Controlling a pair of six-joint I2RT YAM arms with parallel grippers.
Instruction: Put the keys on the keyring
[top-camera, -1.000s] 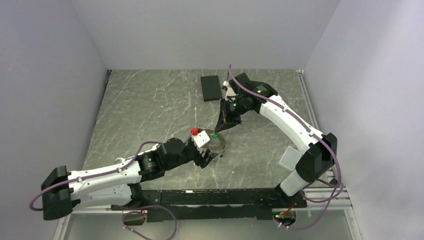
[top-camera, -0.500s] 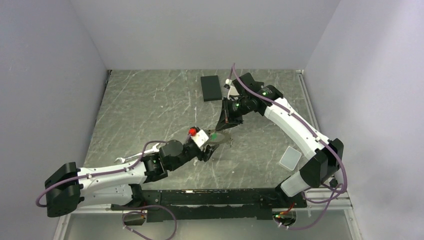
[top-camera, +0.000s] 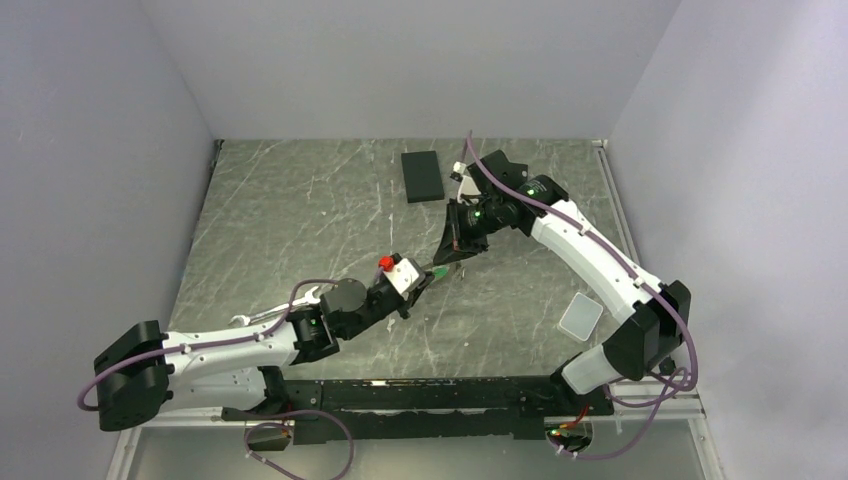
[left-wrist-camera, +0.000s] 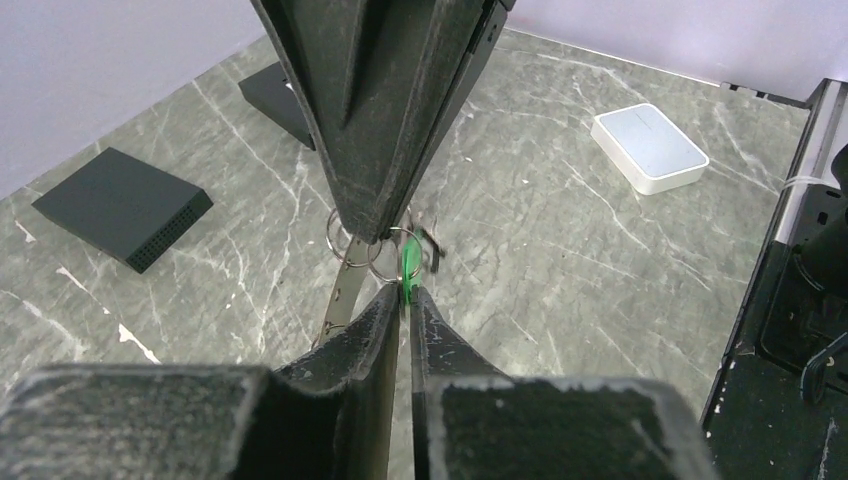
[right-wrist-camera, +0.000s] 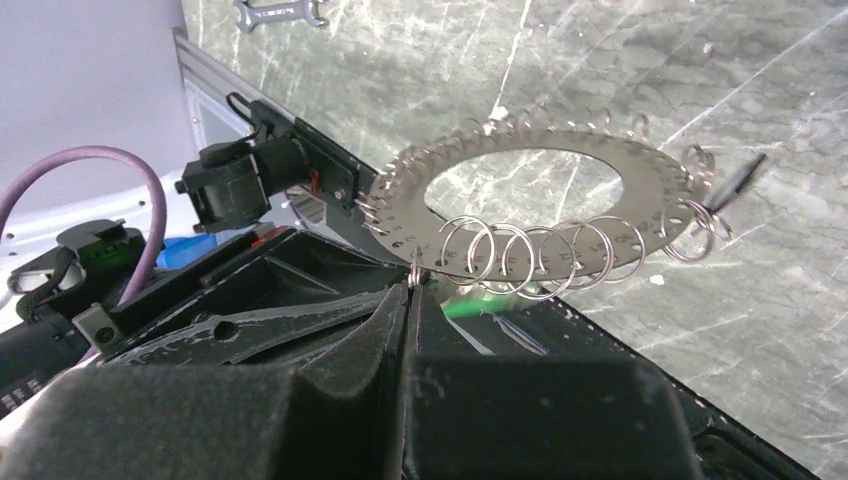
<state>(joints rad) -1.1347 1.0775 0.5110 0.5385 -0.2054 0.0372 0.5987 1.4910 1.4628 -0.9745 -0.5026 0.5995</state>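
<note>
The keyring (right-wrist-camera: 600, 160), a grey toothed disc with an open centre and several small split rings along its rim, hangs above the table. My right gripper (right-wrist-camera: 411, 285) is shut on one small ring at the disc's edge. In the left wrist view the keyring (left-wrist-camera: 342, 295) shows edge-on below the right gripper's fingers (left-wrist-camera: 375, 150). My left gripper (left-wrist-camera: 404, 292) is shut beside a small green key (left-wrist-camera: 408, 268), right at the rings. From above, the left gripper (top-camera: 425, 280) and the right gripper (top-camera: 447, 260) meet tip to tip mid-table.
A flat black box (top-camera: 421, 175) lies at the back, also in the left wrist view (left-wrist-camera: 125, 207). A white box (top-camera: 582, 316) sits near the right arm's base. A wrench (top-camera: 270, 315) lies beside the left arm. Grey walls enclose three sides.
My left gripper has closed beside the green key and moved up and right to the right gripper's tips. The keyring has swung from lying flat to edge-on.
</note>
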